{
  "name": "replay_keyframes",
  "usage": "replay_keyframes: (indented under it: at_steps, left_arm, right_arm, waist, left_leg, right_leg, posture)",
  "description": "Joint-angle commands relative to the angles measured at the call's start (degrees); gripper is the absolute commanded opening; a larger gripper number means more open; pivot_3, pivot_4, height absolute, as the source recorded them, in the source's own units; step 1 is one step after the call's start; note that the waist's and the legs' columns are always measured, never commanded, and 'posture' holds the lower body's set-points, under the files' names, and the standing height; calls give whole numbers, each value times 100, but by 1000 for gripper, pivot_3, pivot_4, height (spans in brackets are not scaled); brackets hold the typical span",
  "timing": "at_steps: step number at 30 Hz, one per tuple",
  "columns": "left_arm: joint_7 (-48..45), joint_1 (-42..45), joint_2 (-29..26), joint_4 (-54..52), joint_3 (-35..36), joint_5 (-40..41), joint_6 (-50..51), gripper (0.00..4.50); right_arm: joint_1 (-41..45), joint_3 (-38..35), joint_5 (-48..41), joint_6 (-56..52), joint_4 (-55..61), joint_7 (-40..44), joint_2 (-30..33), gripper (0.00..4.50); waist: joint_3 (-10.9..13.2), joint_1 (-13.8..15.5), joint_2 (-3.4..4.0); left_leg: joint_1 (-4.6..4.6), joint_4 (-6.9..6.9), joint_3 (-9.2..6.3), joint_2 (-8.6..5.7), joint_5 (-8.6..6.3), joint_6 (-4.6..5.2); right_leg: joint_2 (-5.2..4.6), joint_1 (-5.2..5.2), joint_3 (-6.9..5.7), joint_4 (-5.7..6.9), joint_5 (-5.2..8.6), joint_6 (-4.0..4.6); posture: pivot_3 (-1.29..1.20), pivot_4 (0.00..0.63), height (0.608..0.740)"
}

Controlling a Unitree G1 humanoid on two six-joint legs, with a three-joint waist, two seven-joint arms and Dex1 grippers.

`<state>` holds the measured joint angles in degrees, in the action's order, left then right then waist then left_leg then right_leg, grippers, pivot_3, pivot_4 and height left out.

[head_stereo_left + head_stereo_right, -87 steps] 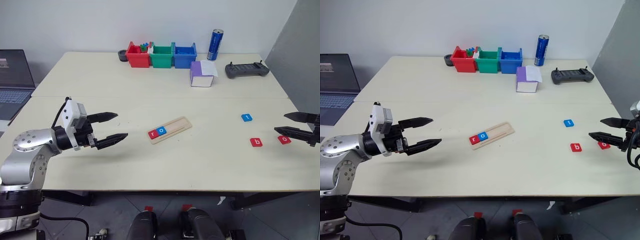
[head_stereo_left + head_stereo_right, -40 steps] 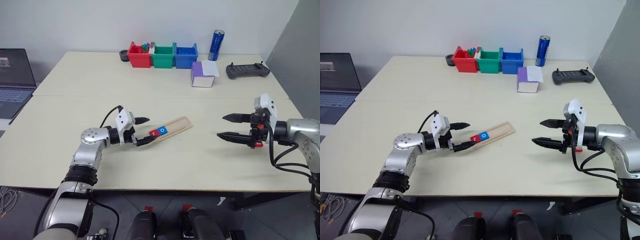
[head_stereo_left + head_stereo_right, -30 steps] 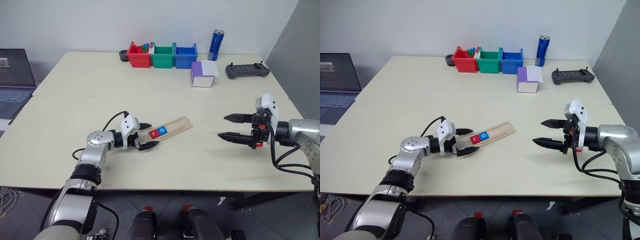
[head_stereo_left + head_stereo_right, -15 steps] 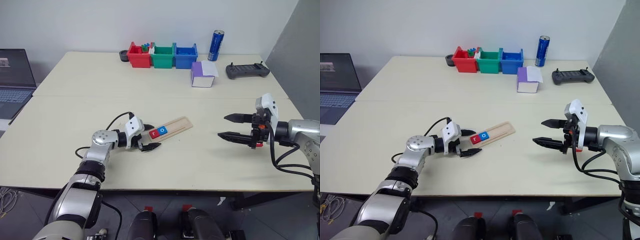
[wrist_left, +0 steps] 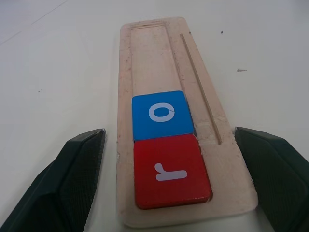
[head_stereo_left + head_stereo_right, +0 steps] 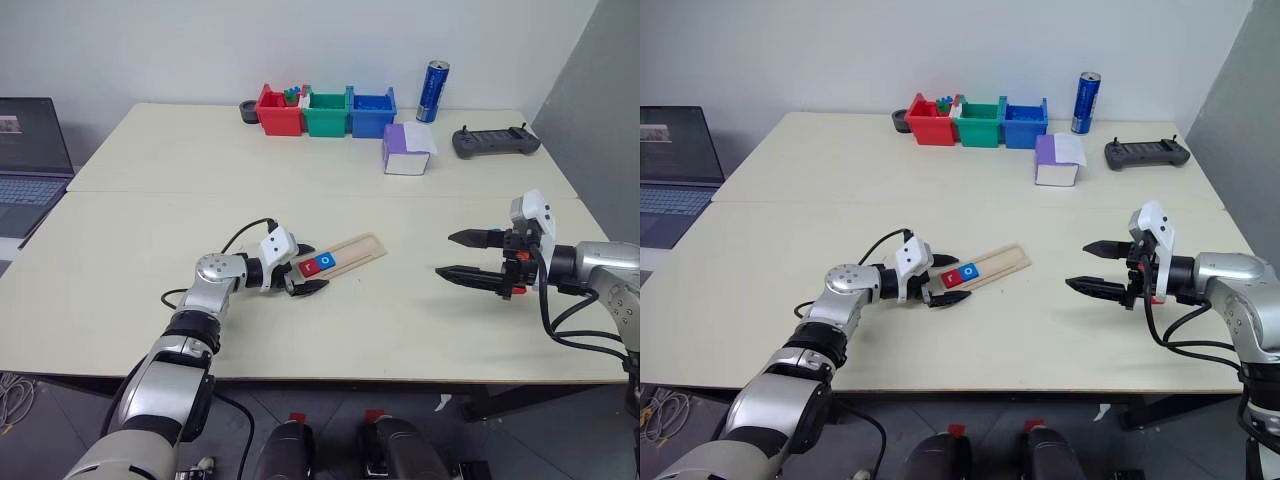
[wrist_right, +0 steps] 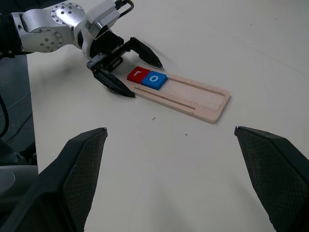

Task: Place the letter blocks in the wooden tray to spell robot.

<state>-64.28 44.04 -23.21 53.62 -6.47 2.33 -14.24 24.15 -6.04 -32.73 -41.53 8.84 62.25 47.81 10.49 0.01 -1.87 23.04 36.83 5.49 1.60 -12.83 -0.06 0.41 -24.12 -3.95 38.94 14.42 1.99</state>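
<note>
The wooden tray (image 6: 360, 248) lies slanted in the middle of the table. A red letter block "r" (image 5: 171, 171) and a blue "o" (image 5: 161, 113) sit side by side at its near-left end, and the other slots are bare. My left gripper (image 6: 312, 268) is open, one finger on each side of that end by the "r", gripping nothing. Off to the right my right gripper (image 6: 445, 254) hovers open and empty above the table, pointing at the tray. A bit of a red block (image 6: 517, 290) peeks out under that hand.
Red (image 6: 277, 110), green (image 6: 323, 110) and blue (image 6: 369, 112) bins stand at the back with a blue can (image 6: 431, 90). A purple-and-white box (image 6: 405, 150) and a dark controller (image 6: 495, 141) lie back right. A laptop (image 6: 25, 160) sits far left.
My left gripper has slid right along the table until its fingers flank the tray's end by the "r". The right gripper came in from the right earlier and has since held still.
</note>
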Motion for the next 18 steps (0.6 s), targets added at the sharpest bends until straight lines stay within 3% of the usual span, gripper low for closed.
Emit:
replay_keyframes:
  at_steps: [1, 6, 18]
  left_arm:
    - [-24, 48, 7, 52, -128, -175, 88, 4500]
    - [-283, -17, -16, -44, -199, -158, 335, 3391]
    - [-715, -57, -70, -327, -300, -138, 204, 3384]
  right_arm:
    - [-1, -156, -97, 105, 219, -36, 21, 4488]
    - [-14, -169, -97, 119, 215, -58, 20, 4500]
    - [-201, -282, -142, 111, 349, 0, 203, 4500]
  waist:
    - [0, 0, 0]
    - [-1, -4, -1]
    - [-1, -1, -1]
  left_leg:
    - [0, 0, 0, 0, 0, 0]
    - [-1, 1, 0, 0, 0, 0]
    - [0, 0, -1, 0, -1, 1]
  right_leg:
    - [0, 0, 0, 0, 0, 0]
    - [0, 2, 0, 0, 0, 0]
    - [0, 1, 0, -2, 0, 0]
  posture:
    - [0, 150, 740]
    - [0, 150, 740]
    - [0, 150, 740]
